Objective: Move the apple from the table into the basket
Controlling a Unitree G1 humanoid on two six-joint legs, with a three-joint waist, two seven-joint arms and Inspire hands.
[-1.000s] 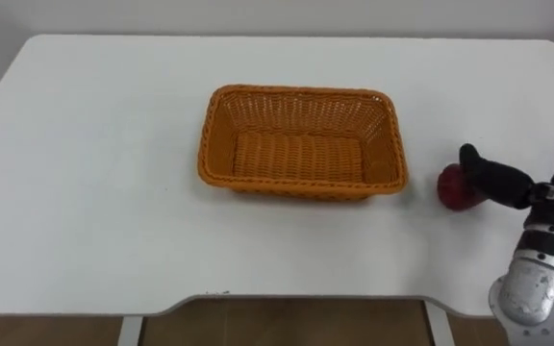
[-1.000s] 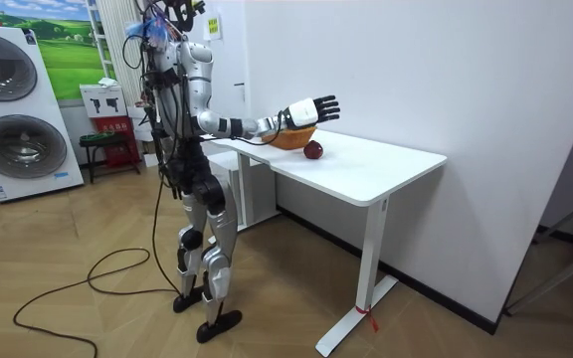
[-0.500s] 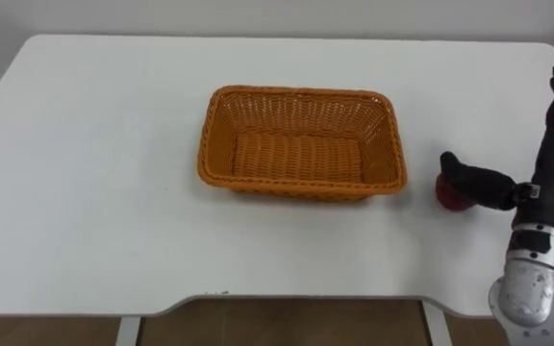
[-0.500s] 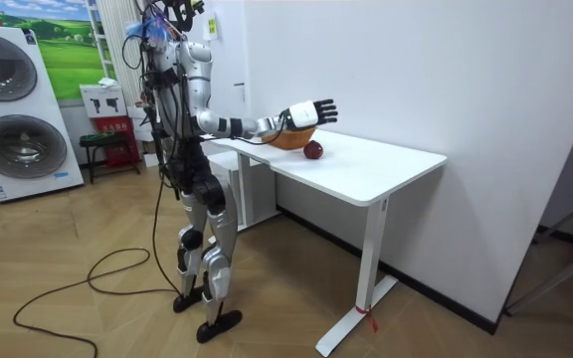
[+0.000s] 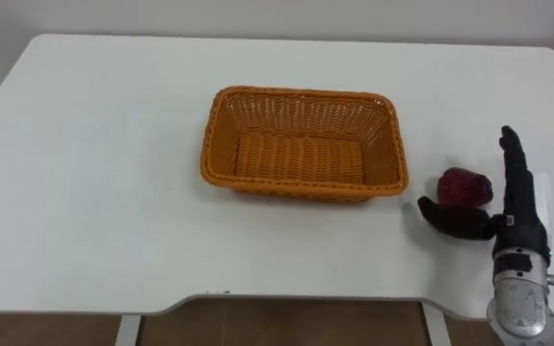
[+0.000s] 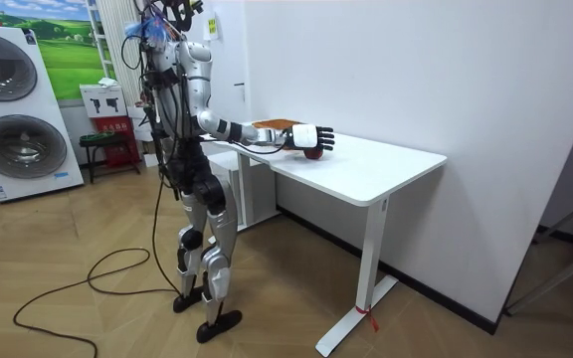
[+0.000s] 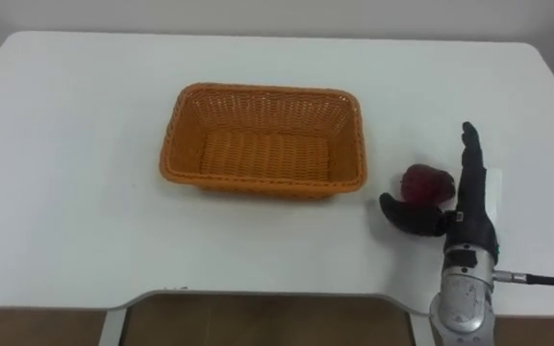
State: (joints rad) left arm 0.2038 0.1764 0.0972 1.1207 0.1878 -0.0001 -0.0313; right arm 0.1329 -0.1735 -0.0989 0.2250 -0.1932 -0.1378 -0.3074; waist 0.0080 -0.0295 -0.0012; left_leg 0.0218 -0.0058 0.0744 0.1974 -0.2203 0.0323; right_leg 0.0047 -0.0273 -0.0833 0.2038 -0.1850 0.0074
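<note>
A dark red apple (image 5: 465, 186) (image 7: 425, 182) lies on the white table (image 5: 94, 192) just right of an empty orange wicker basket (image 5: 303, 144) (image 7: 264, 140). My right hand (image 5: 514, 206) (image 7: 467, 210) is low over the table near the front right edge, right beside the apple, open, its fingers straight and pointing away from me. The thumb reaches out left, in front of the apple, which lies in the gap between thumb and fingers; I cannot tell whether they touch. In the room view the right hand (image 6: 311, 137) is level with the apple (image 6: 312, 153) and I stand at the table's edge.
The table's front edge (image 5: 287, 296) runs close below the hand, and its right edge is well to the right of the fingers. A white wall stands behind the table. Washing machines (image 6: 23, 109) stand at the room view's left.
My right hand has come down from a raised position to table height and drawn nearer the front edge, so the apple now shows in full. Apple and basket have not moved.
</note>
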